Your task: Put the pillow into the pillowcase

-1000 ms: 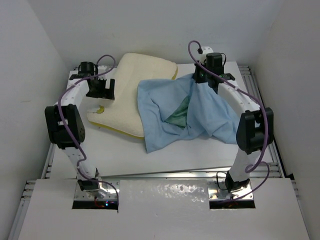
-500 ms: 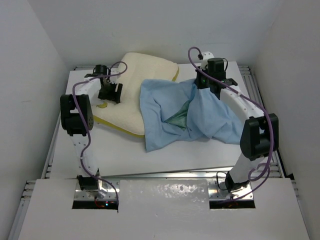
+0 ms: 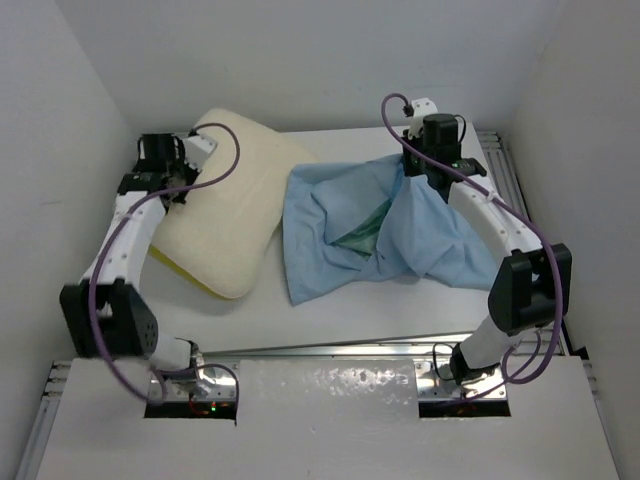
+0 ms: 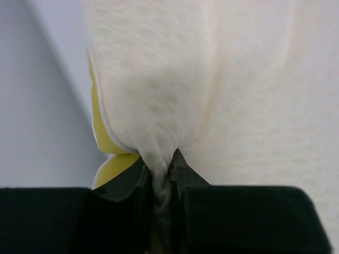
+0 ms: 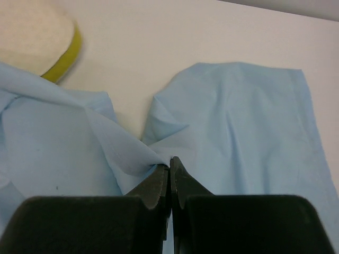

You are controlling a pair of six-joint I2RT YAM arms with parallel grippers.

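One pillow (image 3: 225,200) and one pillowcase (image 3: 400,225) are being carried by a single counter (image 3: 300,300). Two arms are being counted, a left arm (image 3: 125,230) and a right arm (image 3: 490,215). Each is being ended by one hand, a left hand (image 4: 159,166) and a right hand (image 5: 170,164). Two purple cables (image 3: 384,110) are being seen, one per arm.

Free room: bare bench (image 3: 340,315) runs along the near side, in front of the pillow (image 3: 235,200) and pillowcase (image 3: 320,265). Between the two, a narrow wedge of bench widens toward the near edge; at the far end they seem to meet. Obstacles: the left arm (image 3: 125,232) flanks the pillow's left side, the right arm (image 3: 482,210) arches over the pillowcase's right part, and walls (image 3: 50,150) close three sides.
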